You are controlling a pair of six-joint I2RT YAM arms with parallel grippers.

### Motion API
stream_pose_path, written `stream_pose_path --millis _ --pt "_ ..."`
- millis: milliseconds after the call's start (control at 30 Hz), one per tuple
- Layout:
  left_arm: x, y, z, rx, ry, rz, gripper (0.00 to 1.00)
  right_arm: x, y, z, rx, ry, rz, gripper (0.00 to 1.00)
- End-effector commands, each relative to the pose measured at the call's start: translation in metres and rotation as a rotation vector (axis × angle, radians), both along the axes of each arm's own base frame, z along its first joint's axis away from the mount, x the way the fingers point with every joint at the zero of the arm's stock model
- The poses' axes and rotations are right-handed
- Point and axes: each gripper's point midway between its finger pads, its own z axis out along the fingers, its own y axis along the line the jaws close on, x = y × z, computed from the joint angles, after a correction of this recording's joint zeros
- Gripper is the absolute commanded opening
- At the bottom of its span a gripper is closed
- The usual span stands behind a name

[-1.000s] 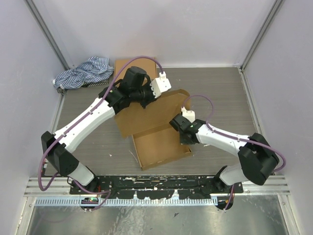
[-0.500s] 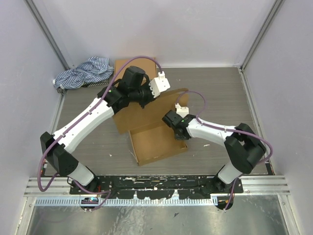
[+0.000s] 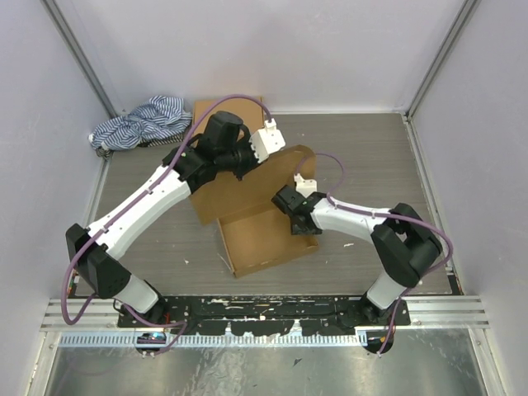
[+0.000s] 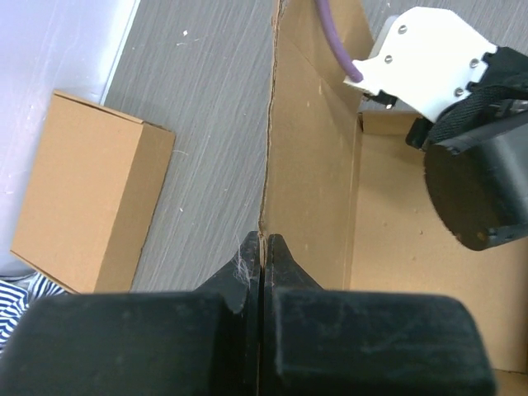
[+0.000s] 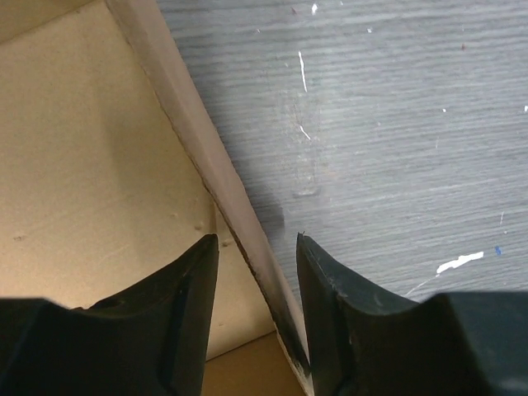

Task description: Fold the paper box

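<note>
Paper box (image 3: 264,235): it sits in the middle of the desk (image 3: 371,148), between my two arms. It is open on top and only half made.
Tall flap (image 4: 309,165): it stands up at the back of the paper box.
Left jaws: they are pressed tight together on the thin top edge of the tall flap. I think I hold it so it cannot flop down while the side gets done.
Side wall (image 5: 206,173): this is the right side of the paper box, and its edge runs between my right jaws.
Right jaws: they are apart, one inside the paper box and one outside over the desk. They hold nothing. I cannot tell if they touch the side wall.
Why there: I think this spot lets me pinch or push the side wall.
Closed box (image 3: 227,111): it lies at the back of the desk, apart from my work.
Striped cloth (image 3: 136,122): it is bunched in the back left corner, just beside the closed box.
</note>
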Motion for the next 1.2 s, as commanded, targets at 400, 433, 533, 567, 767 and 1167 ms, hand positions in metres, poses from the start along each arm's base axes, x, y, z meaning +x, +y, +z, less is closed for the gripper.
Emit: stream_pose_path --millis 400,433,533,567,767,1167 --pt "0.002 -0.012 0.014 -0.033 -0.053 -0.069 0.0 -0.005 -0.039 0.119 0.227 -0.366 -0.097 0.79" --pt "0.0 -0.012 0.014 -0.027 -0.054 -0.081 0.0 -0.003 -0.041 0.123 0.232 -0.373 -0.099 0.78" --pt "-0.007 -0.012 0.016 0.001 -0.069 -0.146 0.0 0.007 -0.037 0.131 0.259 -0.374 -0.019 0.71" --pt "-0.009 -0.012 0.016 0.011 -0.073 -0.175 0.0 0.011 -0.033 0.13 0.261 -0.354 0.032 0.69" --pt "-0.008 -0.015 0.018 -0.003 -0.011 -0.244 0.0 0.02 0.003 0.105 0.373 -0.186 0.236 0.63" --pt "-0.012 -0.013 0.006 -0.066 -0.013 -0.188 0.0 0.005 0.014 0.067 0.389 -0.071 0.282 0.59"
